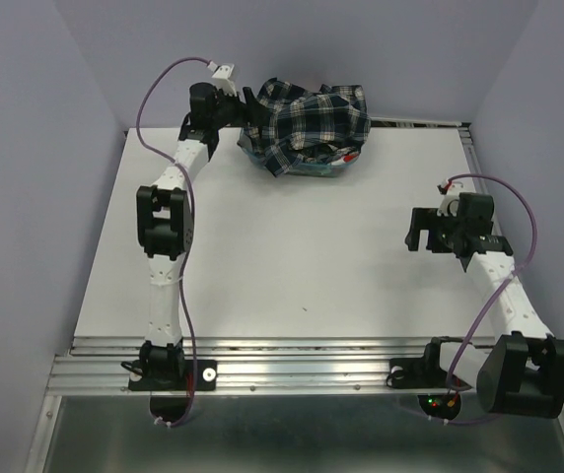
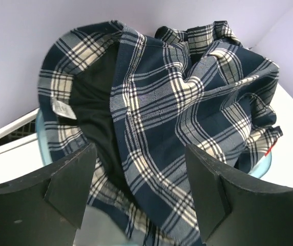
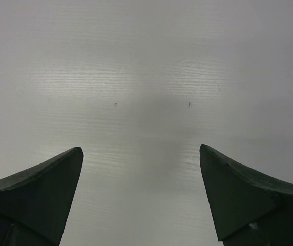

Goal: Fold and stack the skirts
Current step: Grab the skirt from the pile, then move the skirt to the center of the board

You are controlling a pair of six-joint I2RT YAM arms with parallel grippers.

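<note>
Left wrist view: the left gripper has its two black fingers well apart with nothing pinched between them. It points at the navy and white plaid cloth skirt, which fills the gap just ahead of the tips. Whether the tips touch the cloth I cannot tell.

The skirt lies heaped in and over the teal plastic basket, spilling past its rim. One edge is turned outward, showing a black lining and a small white label. From the top camera, the basket sits at the back edge of the white table, near the centre.

The right gripper hangs spread wide over the table's right side, well apart from the basket, holding nothing.

The skirt looks light and limp. It should drape and trail from whatever point is lifted, keeping no shape of its own. Woven cloth like this should give the pads fair friction and is unlikely to be harmed by a firm pinch. The likeliest trouble is catching several folds at once, or dragging up whatever lies beneath.

The best hold looks like the turned-out edge beside the label, where cloth and lining are doubled and firmer.

No other skirt shows plainly. A red fleck at the basket's right rim may belong to one, but I cannot tell.
</note>
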